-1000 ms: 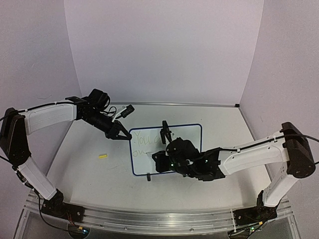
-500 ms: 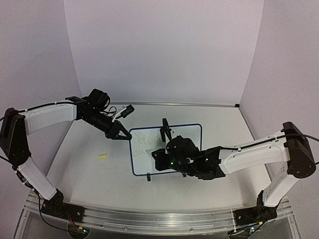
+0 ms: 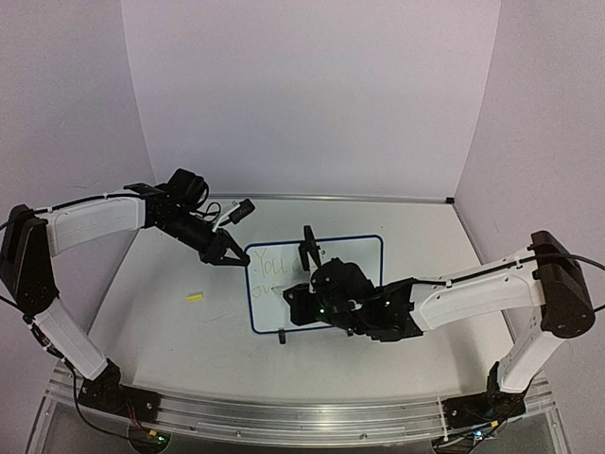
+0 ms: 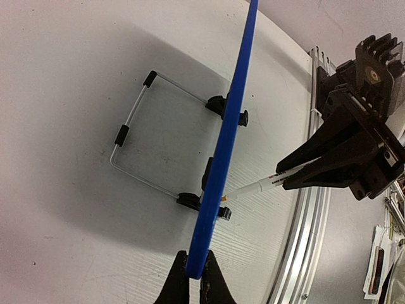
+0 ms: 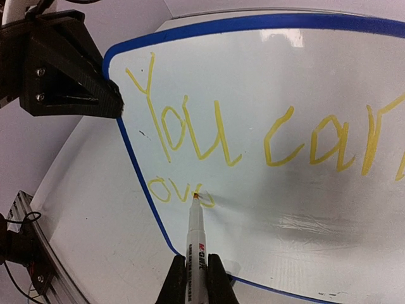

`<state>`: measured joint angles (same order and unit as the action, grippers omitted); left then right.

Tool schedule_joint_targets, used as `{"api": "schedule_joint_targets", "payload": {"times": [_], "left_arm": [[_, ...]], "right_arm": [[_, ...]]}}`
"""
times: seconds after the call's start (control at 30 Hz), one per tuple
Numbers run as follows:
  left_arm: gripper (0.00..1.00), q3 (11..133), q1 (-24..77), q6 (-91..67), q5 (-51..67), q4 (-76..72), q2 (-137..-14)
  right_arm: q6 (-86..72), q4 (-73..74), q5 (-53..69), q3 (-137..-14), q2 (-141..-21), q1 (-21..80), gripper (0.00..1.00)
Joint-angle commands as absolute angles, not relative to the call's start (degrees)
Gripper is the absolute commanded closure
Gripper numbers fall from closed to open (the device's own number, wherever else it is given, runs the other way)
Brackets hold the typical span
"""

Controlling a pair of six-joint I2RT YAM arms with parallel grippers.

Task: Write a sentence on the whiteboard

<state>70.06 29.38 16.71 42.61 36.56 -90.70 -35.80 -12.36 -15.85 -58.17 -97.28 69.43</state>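
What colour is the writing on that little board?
Yellow, slightly greenish. The writing on the whiteboard shows best in the right wrist view.

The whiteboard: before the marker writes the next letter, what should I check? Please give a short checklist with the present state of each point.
1. The left gripper is shut on the frame of the whiteboard: ok.
2. The right gripper is shut on the marker: ok.
3. The marker tip touches the board at the end of the second line: ok.
4. The sentence is complete: not ok, the second line has only its first letters.
5. Bare white remains to the right for more letters: ok.
6. The wire stand is steady: cannot tell.
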Motion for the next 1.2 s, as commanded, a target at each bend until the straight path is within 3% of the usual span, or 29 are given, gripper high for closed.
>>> {"api": "schedule_joint_targets", "payload": {"times": [0.0,0.97,1.17], "left_arm": [[1.0,70.58,29.53,18.18,37.1,38.46,-90.13],[1.0,70.67,29.53,18.06,37.48,38.41,-90.61],[1.0,70.66,29.53,18.13,37.45,38.43,-90.61]], "right_arm": [[-36.96,-12.03,-15.59,-58.64,-98.24,69.08,1.0],[-38.53,-7.73,-20.52,-55.88,-93.13,69.08,1.0],[-35.98,-12.68,-18.22,-53.26,-89.43,69.08,1.0]]}}
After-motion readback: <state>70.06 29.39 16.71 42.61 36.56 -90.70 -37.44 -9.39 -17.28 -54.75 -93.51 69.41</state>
